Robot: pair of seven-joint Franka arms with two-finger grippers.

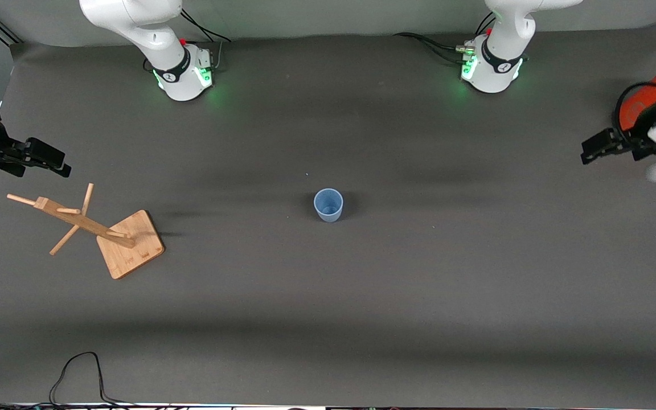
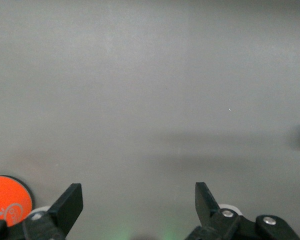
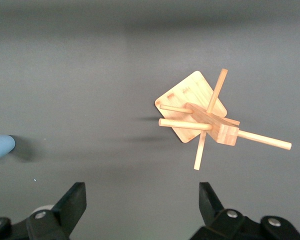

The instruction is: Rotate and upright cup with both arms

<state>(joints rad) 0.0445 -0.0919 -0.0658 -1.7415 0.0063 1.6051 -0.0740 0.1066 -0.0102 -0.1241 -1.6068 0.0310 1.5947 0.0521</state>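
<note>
The small light-blue cup (image 1: 328,205) stands on the grey table near its middle, open mouth up. Its edge also shows in the right wrist view (image 3: 0,147). My left gripper (image 1: 595,147) hangs open and empty over the left arm's end of the table, far from the cup; the left wrist view shows its gripper (image 2: 139,200) wide apart over bare mat. My right gripper (image 1: 49,159) hangs open and empty over the right arm's end, above the wooden rack; the right wrist view shows this gripper (image 3: 142,200) with nothing between the fingers.
A wooden rack (image 1: 94,228) with pegs stands toward the right arm's end, also in the right wrist view (image 3: 205,117). A large orange cylinder (image 1: 635,111) with a grey top stands by the left gripper, also in the left wrist view (image 2: 7,200). Black cables (image 1: 77,370) lie at the table's near edge.
</note>
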